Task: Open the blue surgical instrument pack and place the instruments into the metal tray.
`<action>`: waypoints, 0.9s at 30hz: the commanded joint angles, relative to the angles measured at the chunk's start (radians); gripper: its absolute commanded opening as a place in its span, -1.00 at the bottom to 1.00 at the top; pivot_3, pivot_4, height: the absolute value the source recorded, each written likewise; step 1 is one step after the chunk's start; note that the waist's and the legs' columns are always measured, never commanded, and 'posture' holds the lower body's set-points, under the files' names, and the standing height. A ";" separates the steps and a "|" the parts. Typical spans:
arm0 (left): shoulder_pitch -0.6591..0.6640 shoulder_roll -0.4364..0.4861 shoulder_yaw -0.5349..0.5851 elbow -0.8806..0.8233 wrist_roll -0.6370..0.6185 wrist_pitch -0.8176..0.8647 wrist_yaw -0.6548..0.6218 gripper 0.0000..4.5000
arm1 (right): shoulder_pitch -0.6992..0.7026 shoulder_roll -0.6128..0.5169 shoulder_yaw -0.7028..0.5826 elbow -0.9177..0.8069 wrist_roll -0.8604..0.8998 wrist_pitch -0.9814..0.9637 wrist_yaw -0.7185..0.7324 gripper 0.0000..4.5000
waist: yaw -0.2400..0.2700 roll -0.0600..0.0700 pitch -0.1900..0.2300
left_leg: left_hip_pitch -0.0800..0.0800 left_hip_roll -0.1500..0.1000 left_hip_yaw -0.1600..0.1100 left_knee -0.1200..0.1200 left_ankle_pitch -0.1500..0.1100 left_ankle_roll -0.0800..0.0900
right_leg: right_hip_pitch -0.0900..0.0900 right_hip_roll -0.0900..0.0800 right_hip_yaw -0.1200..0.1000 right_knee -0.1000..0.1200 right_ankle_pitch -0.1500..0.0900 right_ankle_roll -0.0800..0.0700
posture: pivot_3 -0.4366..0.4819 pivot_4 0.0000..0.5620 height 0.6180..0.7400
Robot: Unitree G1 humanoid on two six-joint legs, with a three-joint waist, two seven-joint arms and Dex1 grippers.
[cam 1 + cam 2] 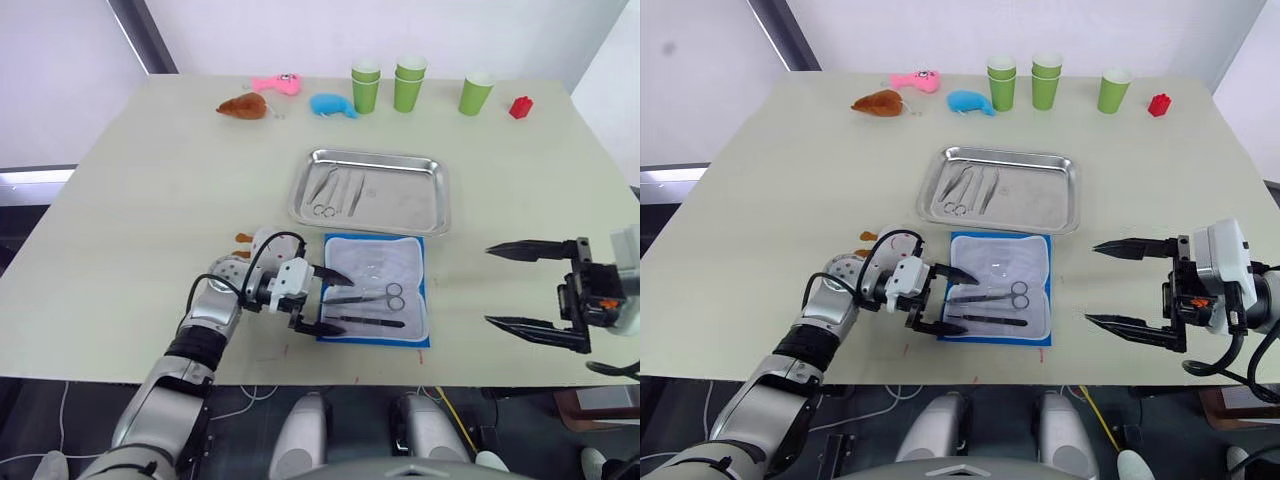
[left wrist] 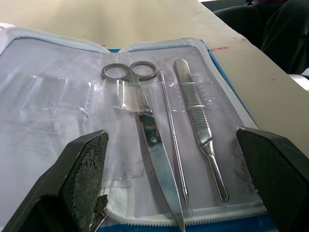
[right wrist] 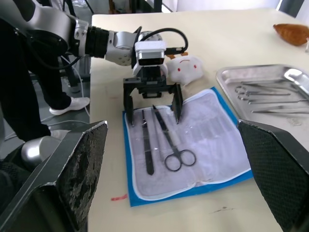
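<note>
The table (image 1: 150, 190) carries everything; at its middle sits the tray (image 1: 440, 200), placed just beyond the pack so each transfer is a short carry; three or so instruments (image 1: 335, 192) already lie in its left half, which suggests the job is well under way. The pack (image 1: 375, 290) lies unzipped and flat just in front of the tray, grey lining up, so the tools can be lifted straight out. The right gripper (image 1: 535, 285) hangs well off to the right, jaws wide apart and empty, probably about to come in to the pack's right edge. The left gripper (image 1: 328, 300) stands at the pack's left edge, fingers spread and holding nothing, straddling the tips of the remaining tools; that looks like an approach for a pinch. Scissors (image 2: 145, 121), a thin probe (image 2: 173, 145) and a scalpel handle (image 2: 198, 121) rest side by side under clear straps, which hold them in place; each likely needs sliding free.
</note>
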 commanded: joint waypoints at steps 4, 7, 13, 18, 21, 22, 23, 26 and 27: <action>0.004 0.001 -0.044 0.073 0.076 -0.010 0.001 0.98 | -0.034 0.029 0.095 0.003 -0.053 -0.025 -0.010 1.00 | 0.001 0.000 -0.001 | 0.000 0.000 0.000 0.000 0.000 0.000 | 0.000 0.000 0.000 0.000 0.000 0.000 | -0.05 -0.47 0.99; -0.006 -0.006 -0.044 0.092 0.074 0.000 0.009 0.98 | -0.071 0.048 0.166 0.025 -0.120 -0.047 -0.028 1.00 | 0.000 0.001 -0.001 | 0.003 0.000 0.000 0.000 0.000 0.000 | 0.003 0.000 0.000 0.000 0.000 0.000 | -0.05 -0.47 0.99; -0.001 -0.018 -0.064 0.100 0.086 0.001 0.006 0.98 | -0.172 0.135 0.340 0.077 -0.269 -0.095 -0.089 1.00 | -0.001 0.003 -0.003 | 0.005 0.000 -0.001 0.001 0.000 0.000 | 0.006 0.001 0.000 0.000 0.002 0.001 | -0.05 -0.47 0.99; -0.003 -0.029 -0.069 0.107 0.093 0.006 0.004 0.98 | -0.254 0.179 0.491 0.159 -0.442 -0.121 -0.144 1.00 | 0.002 0.006 -0.006 | 0.004 -0.002 -0.002 0.002 0.000 0.000 | 0.006 0.000 0.001 -0.001 0.002 0.001 | -0.05 -0.47 0.99; -0.008 -0.030 -0.072 0.114 0.099 0.005 0.001 0.98 | -0.330 0.214 0.588 0.221 -0.552 -0.127 -0.173 1.00 | 0.000 0.007 -0.007 | 0.004 -0.003 -0.003 0.002 0.000 0.000 | 0.006 0.000 0.001 -0.001 0.002 0.001 | -0.05 -0.47 0.99; -0.009 -0.031 -0.070 0.116 0.098 0.009 0.001 0.98 | -0.358 0.227 0.617 0.245 -0.585 -0.117 -0.186 1.00 | 0.000 0.008 -0.008 | 0.004 -0.003 -0.004 0.002 0.000 0.000 | 0.006 0.000 0.001 -0.001 0.002 0.001 | -0.05 -0.47 0.99; -0.009 -0.032 -0.068 0.117 0.096 0.014 0.003 0.98 | -0.381 0.240 0.638 0.264 -0.608 -0.099 -0.200 1.00 | 0.001 0.009 -0.008 | 0.004 -0.003 -0.004 0.002 0.000 0.001 | 0.006 0.000 0.001 -0.001 0.002 0.001 | -0.05 -0.47 0.99; -0.005 -0.035 -0.067 0.116 0.096 0.021 0.006 0.98 | -0.437 0.275 0.696 0.300 -0.652 -0.045 -0.217 1.00 | 0.002 0.009 -0.009 | 0.003 -0.004 -0.005 0.002 0.000 0.001 | 0.007 0.000 0.001 -0.001 0.002 0.001 | -0.05 -0.47 0.99; -0.003 -0.035 -0.068 0.116 0.097 0.020 0.006 0.98 | -0.451 0.285 0.710 0.309 -0.665 -0.041 -0.218 1.00 | 0.001 0.010 -0.010 | 0.003 -0.004 -0.005 0.002 0.000 0.001 | 0.006 0.000 0.001 -0.001 0.002 0.001 | -0.05 -0.47 0.99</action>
